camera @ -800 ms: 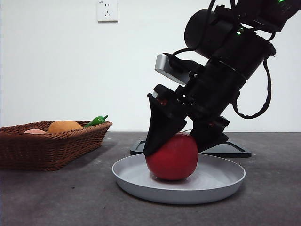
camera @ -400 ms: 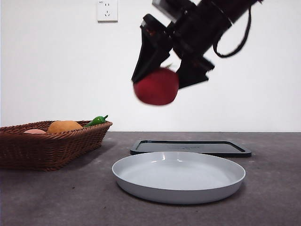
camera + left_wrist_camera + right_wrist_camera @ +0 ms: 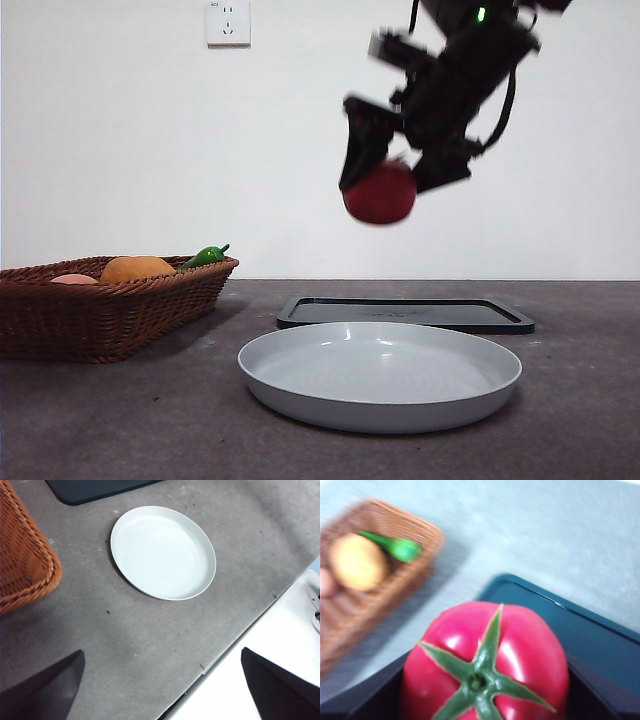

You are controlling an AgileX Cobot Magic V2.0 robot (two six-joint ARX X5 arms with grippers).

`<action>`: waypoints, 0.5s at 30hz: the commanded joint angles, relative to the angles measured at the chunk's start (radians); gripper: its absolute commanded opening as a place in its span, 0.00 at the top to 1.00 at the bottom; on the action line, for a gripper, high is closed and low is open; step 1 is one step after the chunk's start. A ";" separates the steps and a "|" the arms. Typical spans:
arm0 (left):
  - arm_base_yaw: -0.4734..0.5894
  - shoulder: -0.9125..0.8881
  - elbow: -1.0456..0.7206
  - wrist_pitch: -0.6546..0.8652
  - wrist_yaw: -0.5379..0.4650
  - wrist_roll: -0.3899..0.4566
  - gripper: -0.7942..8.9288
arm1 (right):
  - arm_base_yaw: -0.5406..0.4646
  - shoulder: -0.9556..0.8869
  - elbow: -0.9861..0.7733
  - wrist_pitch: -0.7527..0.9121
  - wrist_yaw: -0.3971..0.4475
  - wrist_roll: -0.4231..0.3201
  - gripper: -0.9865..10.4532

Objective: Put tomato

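Note:
My right gripper [image 3: 400,178] is shut on the glossy red tomato [image 3: 380,194] and holds it high in the air, above the grey plate [image 3: 380,400] and the dark tray [image 3: 405,313]. In the right wrist view the tomato [image 3: 485,665] fills the space between the jaws, its green calyx facing the camera, with the tray [image 3: 600,645] below it. My left gripper [image 3: 160,680] is open and empty, high over the table near its front edge; its view shows the empty plate [image 3: 163,552].
A wicker basket [image 3: 100,315] stands at the left with an orange round fruit [image 3: 137,268] and a green pepper [image 3: 206,256]; it also shows in the right wrist view [image 3: 355,615] and left wrist view [image 3: 22,555]. A wall socket [image 3: 228,22] is on the back wall.
The right gripper lifted the tomato off the grey plate, rose high, then moved right and back towards the dark tray. The plate now lies empty.

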 commanded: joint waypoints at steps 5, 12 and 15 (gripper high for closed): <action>-0.003 0.005 0.018 0.011 0.007 0.008 0.41 | -0.034 0.171 0.101 0.029 0.008 -0.039 0.74; -0.003 0.005 0.018 0.010 0.007 0.008 0.41 | -0.064 0.271 0.122 0.089 0.008 -0.039 0.74; -0.003 0.005 0.018 0.010 0.007 0.008 0.41 | -0.076 0.294 0.122 0.099 0.012 -0.039 0.74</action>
